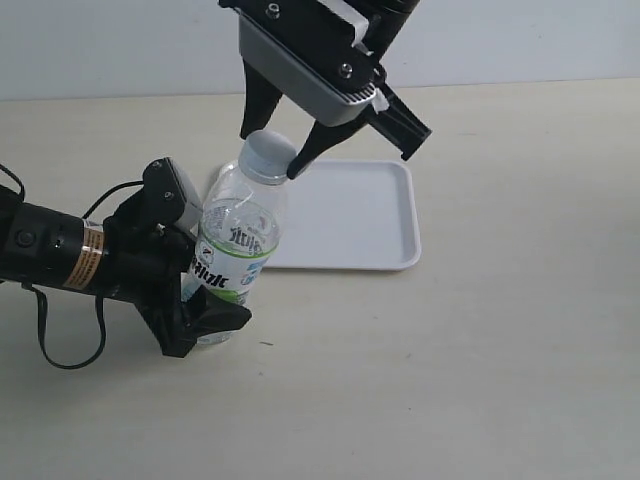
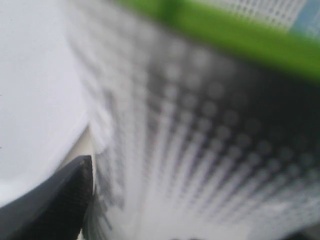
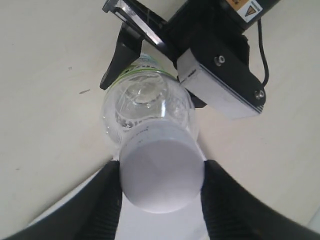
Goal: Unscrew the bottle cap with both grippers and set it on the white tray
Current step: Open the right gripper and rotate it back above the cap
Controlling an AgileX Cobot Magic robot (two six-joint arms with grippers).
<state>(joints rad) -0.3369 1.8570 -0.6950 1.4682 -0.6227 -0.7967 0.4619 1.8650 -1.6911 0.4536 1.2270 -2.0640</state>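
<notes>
The bottle [image 1: 232, 255] leans with its neck toward the white tray [image 1: 365, 225], off the table at the front. My left gripper [image 1: 205, 312] is shut on its lower body, around the green-and-white label. In the left wrist view the blurred label [image 2: 200, 125] fills the frame beside one black finger [image 2: 47, 200]. The bottle cap [image 1: 270, 154] is still on the neck. My right gripper [image 1: 272, 150] comes down from above, its fingers pressed on both sides of the cap. The right wrist view shows the bottle cap [image 3: 161, 173] squeezed between the two ribbed pads [image 3: 107, 200].
The tray lies just behind the bottle, with nothing on it; its white surface [image 3: 155, 227] shows under the cap. The left arm's orange-and-white band [image 1: 90, 255] and black cable [image 1: 60, 345] lie at the left over the bare beige table [image 1: 480, 380].
</notes>
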